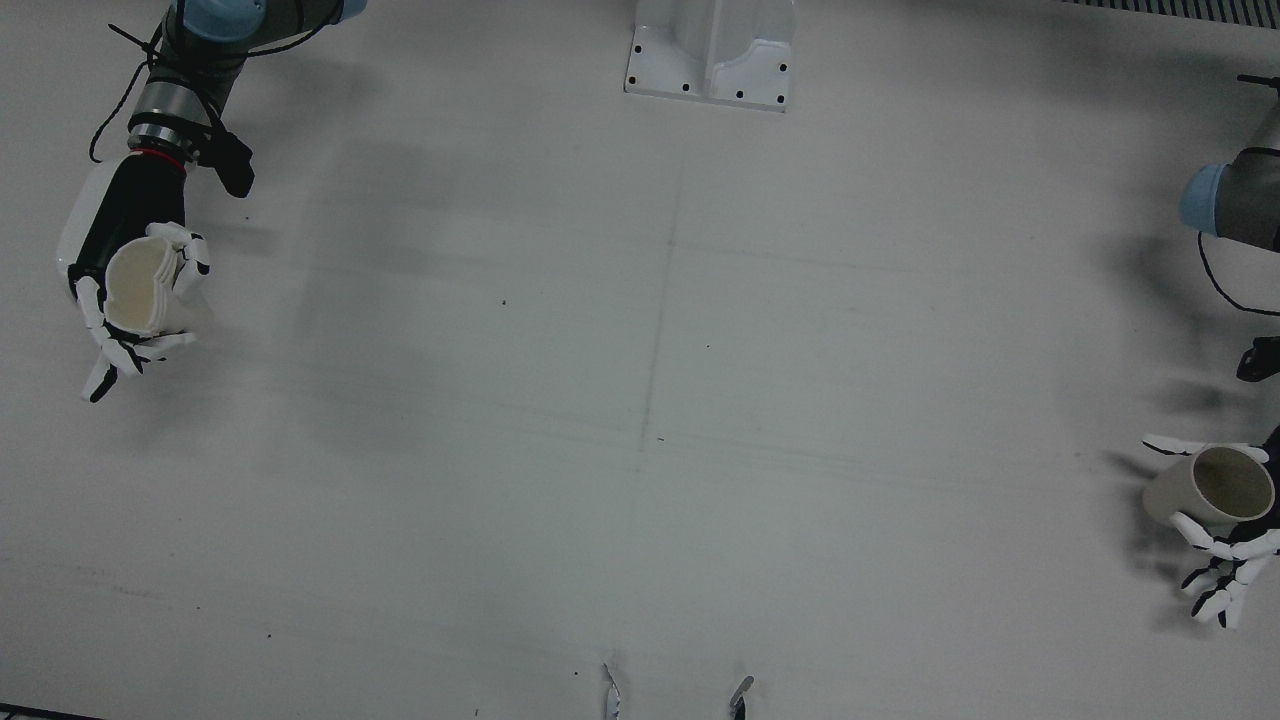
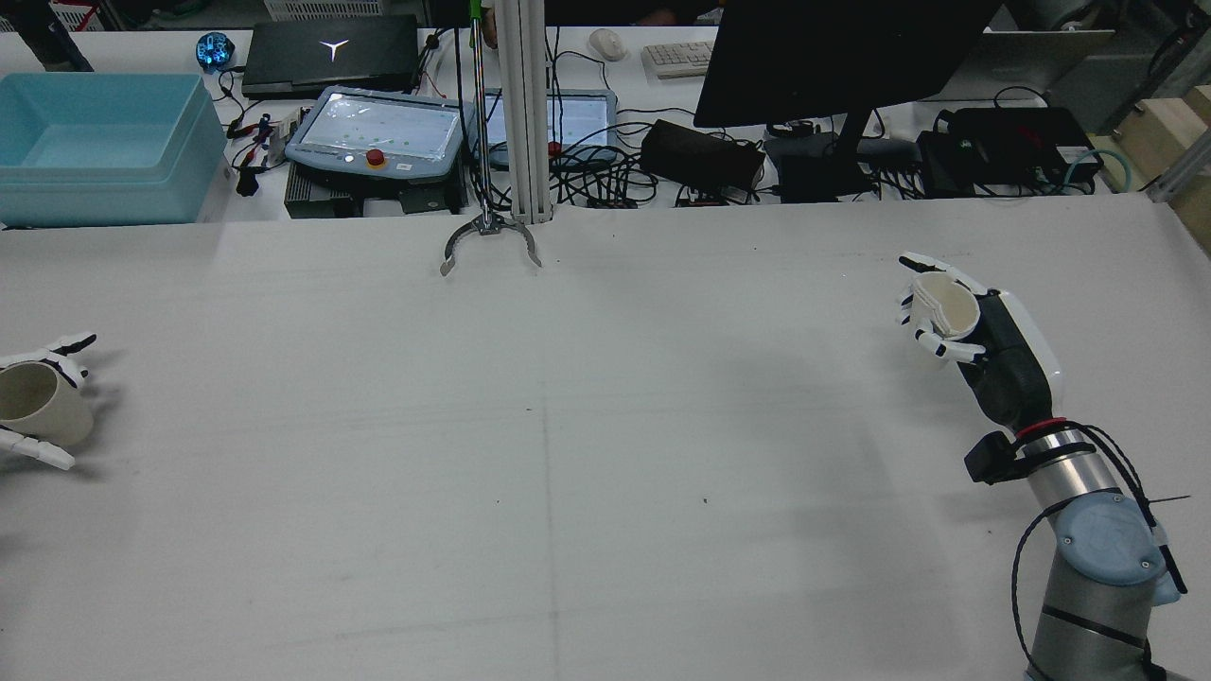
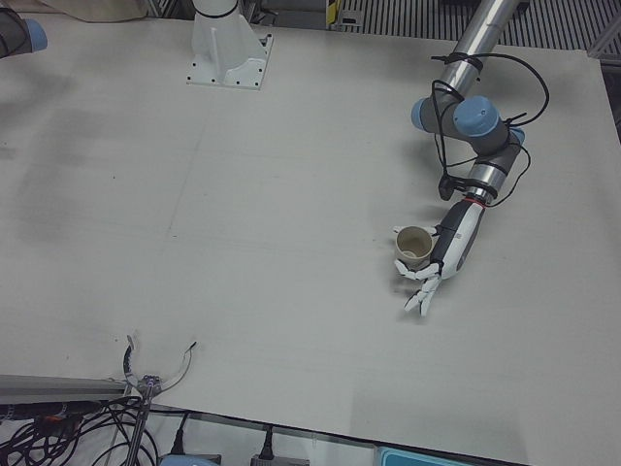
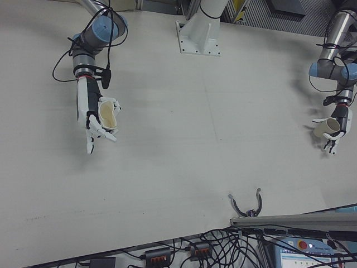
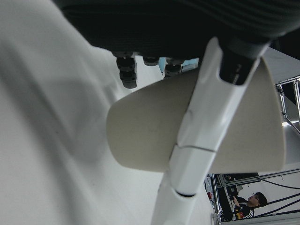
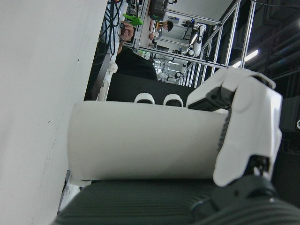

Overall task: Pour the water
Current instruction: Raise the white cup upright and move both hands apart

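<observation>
at opposite table (image 1: 640, 400) edges, left hand (image 1: 1225, 560) fingers clamp a beige cup (image 1: 1205, 487), right hand (image 1: 125, 290) fingers clamp a white cup (image 1: 135, 288).

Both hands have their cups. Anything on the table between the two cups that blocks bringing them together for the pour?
Nothing visible. The left hand holds its cup, the right hand holds its cup, and the table between them is bare. The metal claw sits at the far edge, off that line.

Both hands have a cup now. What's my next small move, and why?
Probably bring the hands toward the table's middle first. The right hand holds its squashed cup at one side, the left hand holds the other cup at the opposite side, too far apart to pour.
</observation>
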You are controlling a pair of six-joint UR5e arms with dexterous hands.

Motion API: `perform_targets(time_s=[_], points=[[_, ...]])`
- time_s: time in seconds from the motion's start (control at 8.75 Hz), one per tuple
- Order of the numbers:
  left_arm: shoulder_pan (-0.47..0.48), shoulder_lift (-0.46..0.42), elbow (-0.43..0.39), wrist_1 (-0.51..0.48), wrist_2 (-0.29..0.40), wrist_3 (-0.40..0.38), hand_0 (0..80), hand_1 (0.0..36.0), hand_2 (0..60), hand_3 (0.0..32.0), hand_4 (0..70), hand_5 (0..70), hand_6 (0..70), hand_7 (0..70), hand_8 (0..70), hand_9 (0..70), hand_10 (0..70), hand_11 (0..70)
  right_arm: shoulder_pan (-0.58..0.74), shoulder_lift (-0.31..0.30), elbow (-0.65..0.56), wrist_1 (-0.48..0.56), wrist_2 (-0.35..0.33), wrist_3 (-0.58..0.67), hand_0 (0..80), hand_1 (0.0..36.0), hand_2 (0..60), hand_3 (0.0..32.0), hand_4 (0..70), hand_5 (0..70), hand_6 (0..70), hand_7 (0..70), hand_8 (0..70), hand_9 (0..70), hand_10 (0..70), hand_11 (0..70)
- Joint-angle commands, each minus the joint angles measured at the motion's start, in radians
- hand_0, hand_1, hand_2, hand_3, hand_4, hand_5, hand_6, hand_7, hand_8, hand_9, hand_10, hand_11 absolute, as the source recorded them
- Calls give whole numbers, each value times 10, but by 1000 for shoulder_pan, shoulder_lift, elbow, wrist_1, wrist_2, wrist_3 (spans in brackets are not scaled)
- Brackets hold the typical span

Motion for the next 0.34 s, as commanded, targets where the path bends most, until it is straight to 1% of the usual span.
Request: perform_targets(time_s=[0.0, 0.11, 0.23], points=[[1, 2, 26, -19, 5, 5, 800, 347, 0, 0, 455, 700, 90, 87, 8, 3, 81, 152, -1, 35, -27, -2, 0, 0, 521, 334, 600, 0, 221, 150, 391, 456, 398, 512, 7, 30], [2, 2, 29, -28, 11, 5, 800, 337, 0, 0, 456, 700, 92, 86, 8, 3, 80, 148, -1, 35, -28, -2, 0, 0, 522, 334, 600, 0, 219, 150, 392, 458, 398, 512, 6, 29], [2, -4, 27, -28, 19, 3, 766, 209, 0, 0, 410, 700, 92, 90, 8, 4, 68, 120, -1, 35, -31, 0, 0, 0, 523, 332, 600, 0, 217, 150, 390, 455, 394, 506, 4, 25]])
